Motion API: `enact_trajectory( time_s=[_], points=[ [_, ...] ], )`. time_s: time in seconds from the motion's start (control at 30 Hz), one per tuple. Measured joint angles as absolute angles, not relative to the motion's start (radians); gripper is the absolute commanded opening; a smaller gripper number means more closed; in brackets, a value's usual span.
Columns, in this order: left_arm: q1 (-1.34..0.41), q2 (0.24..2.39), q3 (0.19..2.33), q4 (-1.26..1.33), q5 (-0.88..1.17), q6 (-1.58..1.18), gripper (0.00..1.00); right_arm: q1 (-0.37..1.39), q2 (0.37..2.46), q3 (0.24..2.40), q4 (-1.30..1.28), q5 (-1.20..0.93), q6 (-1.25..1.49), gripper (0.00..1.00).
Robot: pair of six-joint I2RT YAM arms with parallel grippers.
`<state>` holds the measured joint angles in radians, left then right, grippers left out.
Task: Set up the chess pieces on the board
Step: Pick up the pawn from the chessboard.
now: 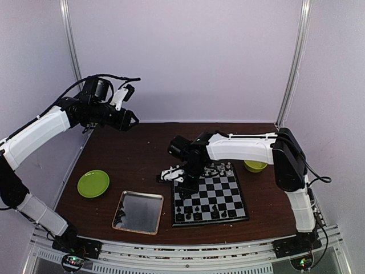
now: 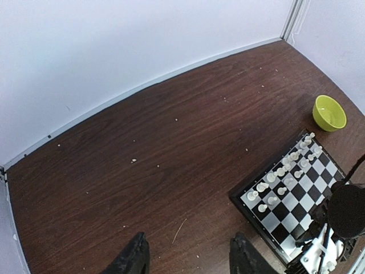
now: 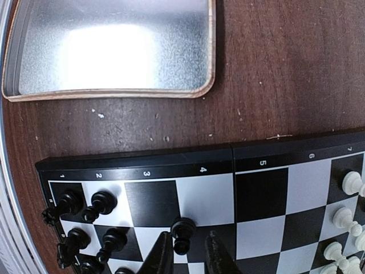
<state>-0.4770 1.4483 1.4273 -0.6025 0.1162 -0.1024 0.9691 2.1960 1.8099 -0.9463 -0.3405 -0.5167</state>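
- On the bench (image 1: 142, 149), right of centre: board (image 1: 228, 195), a flat square of black and silvery-grey checks. It has a thin black rim with numerals along the side facing the tray.
- Chess pieces, black (image 3: 101, 201): glossy, tiny, grouped on the two rows nearest the arm bases.
- Chess pieces, white (image 2: 279, 171): ranged along the far rows.
- Right end effector (image 3: 188, 237): low over the board's tray-side squares, its fingers a narrow gap apart around one upright black pawn (image 3: 182, 233). Whether they pinch it cannot be told.
- Left end effector (image 2: 188, 258): raised high over the bench's far left, jaws half open, nothing between them.
- Metal tray (image 1: 140, 212): shiny rectangle just left of the board, with a strip of bare wood between them.
- Green plate (image 1: 93, 183): left of the tray, apart from it.
- Yellow-green bowl (image 1: 255, 166): just beyond the board's far right corner.
- Obstruction: the right arm (image 1: 239, 147) lies across the board's far side and hides some squares there in the top view.
- Open room: bare brown wood runs from the board's far rim to the back wall and across the left half.
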Motion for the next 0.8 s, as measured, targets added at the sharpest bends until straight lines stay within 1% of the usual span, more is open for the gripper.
enact_trajectory(
  time_s=[0.17,0.23,0.43,0.53,0.8],
  points=[
    [-0.477,1.451,1.434,-0.603,0.121,-0.102,0.49,0.969,2.201,1.810,-0.952,-0.342,-0.515,0.08],
    [-0.477,1.454,1.435,-0.603,0.122,-0.102,0.49,0.969,2.201,1.810,-0.954,-0.342,-0.513,0.06],
    [-0.477,1.462,1.435,-0.605,0.124,-0.102,0.49,0.962,2.179,1.780,-0.950,-0.336,-0.515,0.05],
    [-0.477,1.465,1.436,-0.607,0.124,-0.102,0.49,0.936,2.107,1.701,-0.948,-0.331,-0.516,0.05],
    [-0.477,1.467,1.467,-0.633,0.124,-0.095,0.49,0.801,1.806,1.404,-0.906,-0.310,-0.517,0.05]
  ],
)
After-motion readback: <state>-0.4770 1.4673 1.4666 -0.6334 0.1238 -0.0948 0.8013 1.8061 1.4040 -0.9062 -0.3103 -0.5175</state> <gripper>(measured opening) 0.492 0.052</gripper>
